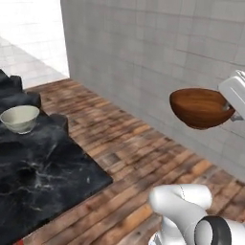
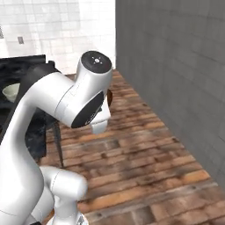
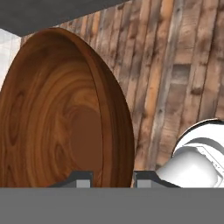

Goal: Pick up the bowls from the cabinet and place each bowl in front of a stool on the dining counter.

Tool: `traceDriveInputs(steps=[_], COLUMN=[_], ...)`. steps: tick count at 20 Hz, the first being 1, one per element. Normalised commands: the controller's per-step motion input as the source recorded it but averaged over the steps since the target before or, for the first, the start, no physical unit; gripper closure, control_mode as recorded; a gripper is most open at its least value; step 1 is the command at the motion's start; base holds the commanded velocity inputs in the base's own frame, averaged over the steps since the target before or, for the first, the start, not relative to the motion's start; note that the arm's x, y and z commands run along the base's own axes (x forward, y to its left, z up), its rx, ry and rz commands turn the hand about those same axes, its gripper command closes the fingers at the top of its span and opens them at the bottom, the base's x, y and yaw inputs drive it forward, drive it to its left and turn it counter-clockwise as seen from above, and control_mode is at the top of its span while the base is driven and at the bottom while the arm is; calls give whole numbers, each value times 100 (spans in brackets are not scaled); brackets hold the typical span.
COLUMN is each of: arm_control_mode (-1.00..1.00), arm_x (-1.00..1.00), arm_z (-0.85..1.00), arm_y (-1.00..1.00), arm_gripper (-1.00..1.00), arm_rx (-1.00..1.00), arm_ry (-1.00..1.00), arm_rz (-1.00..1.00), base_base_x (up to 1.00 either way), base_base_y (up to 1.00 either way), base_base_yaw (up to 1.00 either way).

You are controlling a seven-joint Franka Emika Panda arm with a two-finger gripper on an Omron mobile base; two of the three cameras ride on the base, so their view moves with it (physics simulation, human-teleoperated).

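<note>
Above plank floor [image 1: 143,143], glossy wood-grained bowl [image 1: 201,107]

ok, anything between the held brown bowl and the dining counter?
Nothing visible. The brown bowl, clamped by its rim in the gripper, hangs over bare wood floor. The dining counter lies to its left, carrying the cream bowl at the far end.

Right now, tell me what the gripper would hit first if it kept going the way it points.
Past the brown bowl clamped in the gripper, the line seems to lead down to the wooden floor. Depth is unclear.
</note>
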Motion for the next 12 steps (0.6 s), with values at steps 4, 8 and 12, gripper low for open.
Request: traceDriveInputs(steps=[4, 8, 12], arm_control_mode=[100, 100, 100], arm_x=[0, 0, 0], arm_z=[0, 0, 0], arm_y=[0, 0, 0], arm_gripper=[100, 100, 100], arm_rx=[0, 0, 0], arm_ry=[0, 0, 0], arm_rz=[0, 0, 0], base_base_x=[100, 100, 100], base_base_y=[-48, -46, -43], base_base_yaw=[64, 64, 63])
